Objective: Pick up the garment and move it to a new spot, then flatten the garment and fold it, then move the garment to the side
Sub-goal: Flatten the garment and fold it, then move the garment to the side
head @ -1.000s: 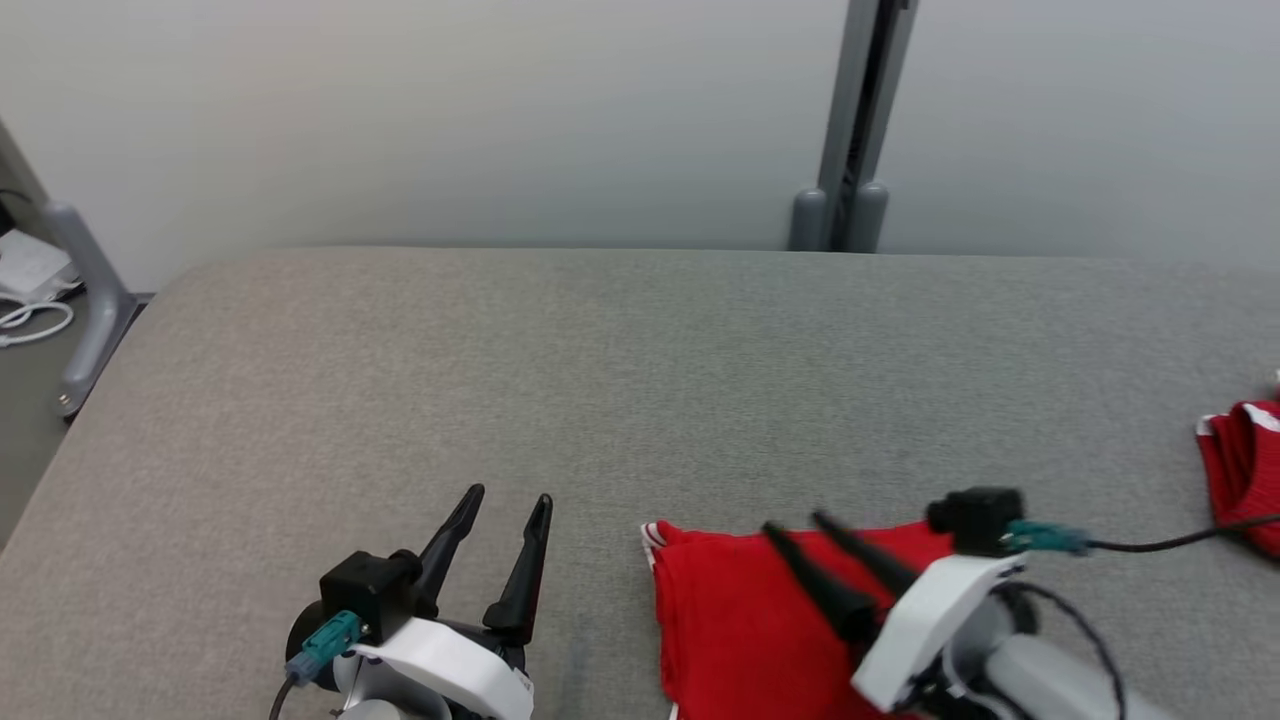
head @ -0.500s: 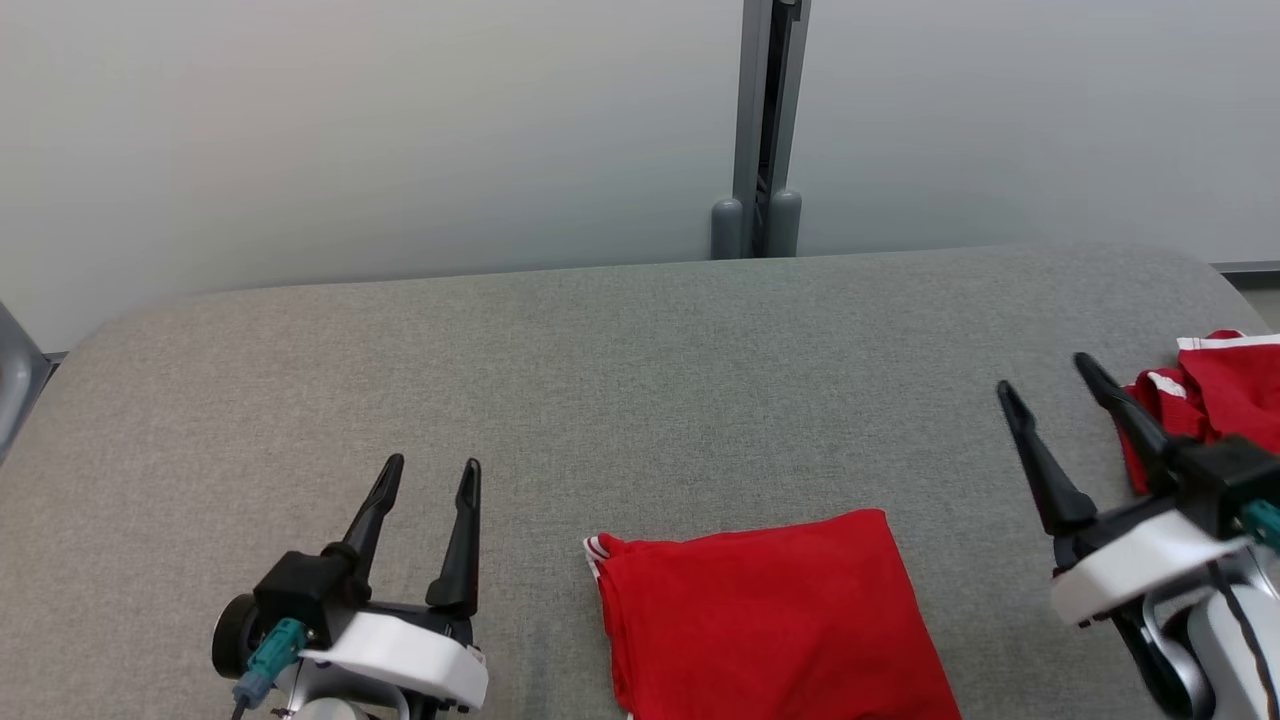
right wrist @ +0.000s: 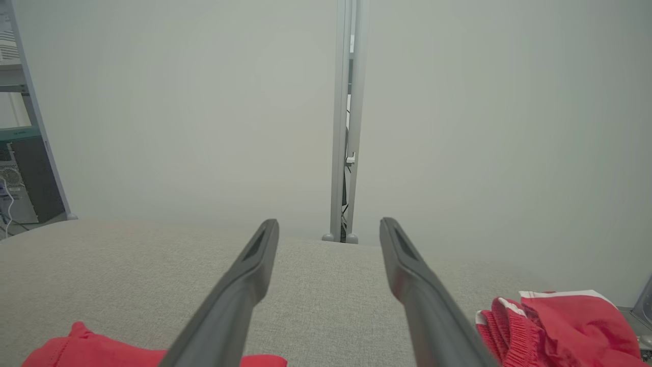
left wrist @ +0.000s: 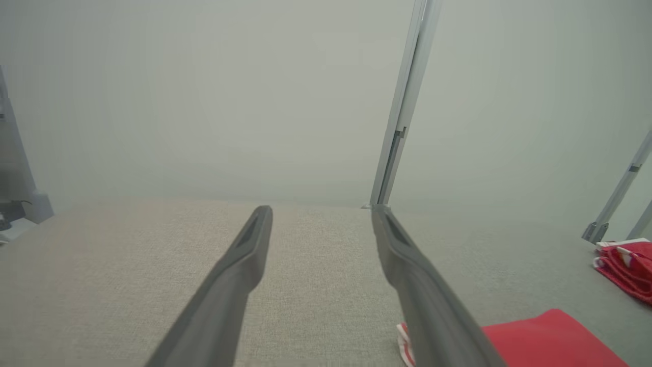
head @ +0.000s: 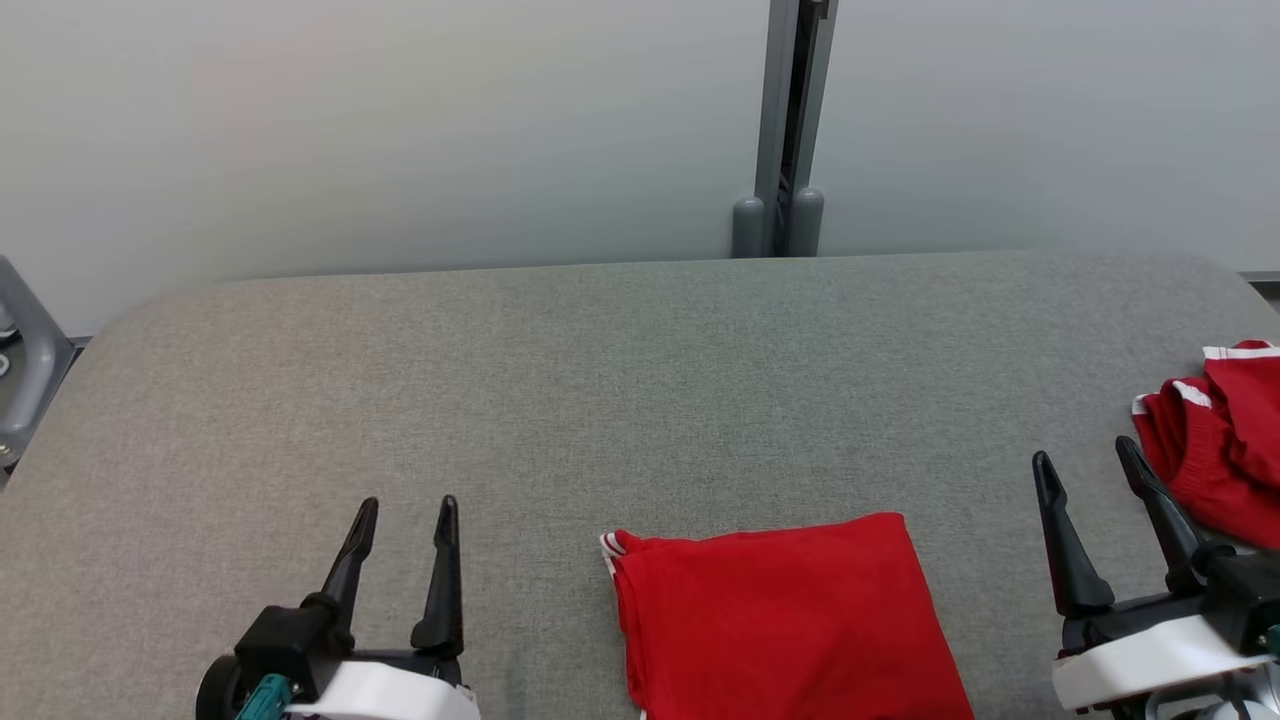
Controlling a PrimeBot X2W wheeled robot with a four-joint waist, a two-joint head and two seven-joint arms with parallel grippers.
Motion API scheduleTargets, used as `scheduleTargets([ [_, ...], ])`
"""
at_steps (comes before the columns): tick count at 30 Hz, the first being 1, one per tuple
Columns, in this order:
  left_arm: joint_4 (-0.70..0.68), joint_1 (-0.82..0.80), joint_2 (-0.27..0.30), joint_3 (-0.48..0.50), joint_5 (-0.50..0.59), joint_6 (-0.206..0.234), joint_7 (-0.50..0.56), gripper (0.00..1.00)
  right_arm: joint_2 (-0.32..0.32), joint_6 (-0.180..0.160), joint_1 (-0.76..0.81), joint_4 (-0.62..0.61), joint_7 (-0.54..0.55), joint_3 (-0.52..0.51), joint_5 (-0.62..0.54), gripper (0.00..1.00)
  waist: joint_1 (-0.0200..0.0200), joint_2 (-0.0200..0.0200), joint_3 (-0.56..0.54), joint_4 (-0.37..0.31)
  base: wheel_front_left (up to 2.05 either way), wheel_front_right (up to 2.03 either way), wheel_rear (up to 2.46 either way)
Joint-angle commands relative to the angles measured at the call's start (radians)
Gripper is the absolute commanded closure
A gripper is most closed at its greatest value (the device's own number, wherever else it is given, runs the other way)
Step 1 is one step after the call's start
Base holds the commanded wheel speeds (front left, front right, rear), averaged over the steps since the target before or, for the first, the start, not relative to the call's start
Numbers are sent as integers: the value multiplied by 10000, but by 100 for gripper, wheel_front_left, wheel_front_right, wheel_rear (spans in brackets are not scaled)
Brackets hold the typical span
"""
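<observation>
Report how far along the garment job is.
Done: the folded garment lies as a neat red rectangle on the table. In hand: nothing; left gripper and right gripper flank it, jaws open and empty. Left: probably shifting it aside, since it sits centred. A crumpled garment lies at the right edge.

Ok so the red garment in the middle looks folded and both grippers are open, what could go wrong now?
Dragging the folded red garment aside by one layer could pull the fold open.
The right gripper hangs close to the crumpled red garment by the right edge of the table; a swing might snag it or push it off.
Both garments look alike; the wrong one might get grabbed.
</observation>
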Motion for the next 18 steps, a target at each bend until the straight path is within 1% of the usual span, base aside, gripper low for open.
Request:
scheduleTargets([
  [1, -51, 136, 54, 104, -102, 165, -36, 0, 31, -3, 131, -16, -47, -84, -35, 0, 0, 0, -7, 29, 0, 0, 0],
  [7, -95, 171, 51, 219, -307, 301, -38, 0, 105, -3, 208, 118, -49, -81, -51, 0, 0, 0, 18, 105, 0, 0, 0],
  [18, 16, 113, 51, 342, -340, 291, -36, 0, 70, -3, 255, 308, -49, 105, -38, 0, 0, 0, -8, 129, 0, 0, 0],
])
